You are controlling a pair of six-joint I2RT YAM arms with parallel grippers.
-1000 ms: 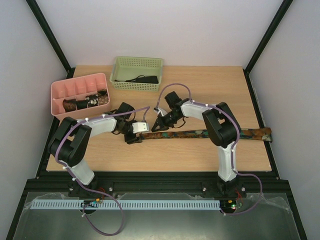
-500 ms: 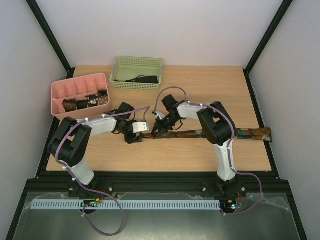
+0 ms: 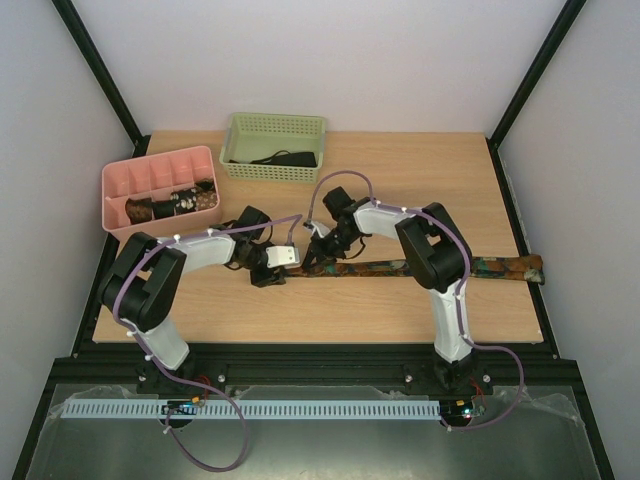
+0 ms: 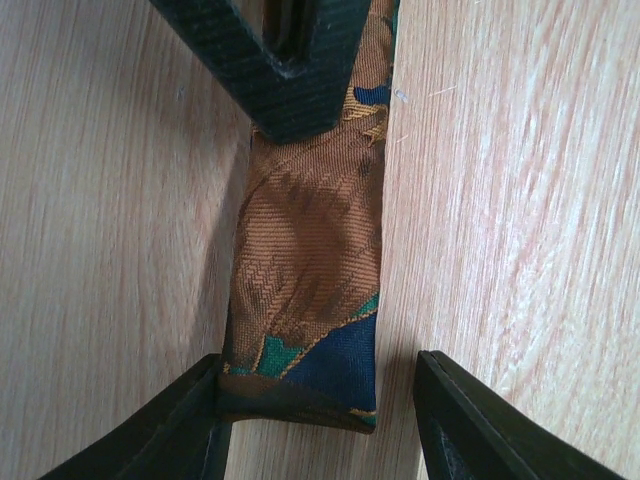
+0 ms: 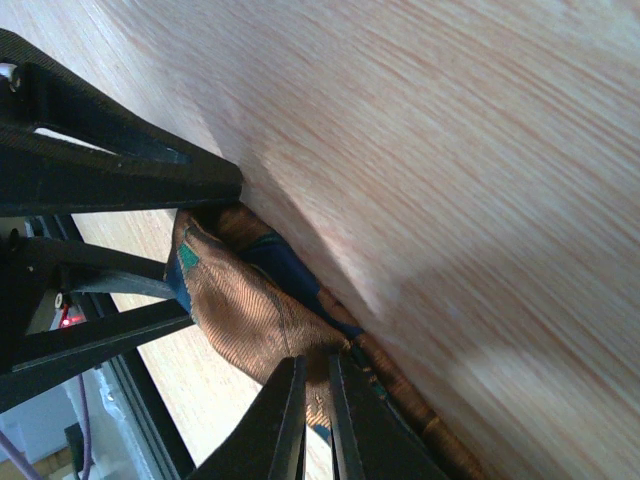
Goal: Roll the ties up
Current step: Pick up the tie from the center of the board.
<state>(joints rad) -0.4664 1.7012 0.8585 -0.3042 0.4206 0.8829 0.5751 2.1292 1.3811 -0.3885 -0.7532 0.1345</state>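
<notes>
The right hand (image 3: pixel 314 260) has shifted left, clenched on the tie (image 3: pixel 380 267) near its end, which the released left hand (image 4: pixel 320 400) straddles; rolling is barely begun, most length still flat.

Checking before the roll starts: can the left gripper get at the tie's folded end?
Probably yes: the left gripper is open, straddling the tie end, and the right gripper pinches it farther along, not blocking.

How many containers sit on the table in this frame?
2. A pink divided tray at the far left, and a green basket just right of it at the back edge. No others show, and none seems hidden.
</notes>
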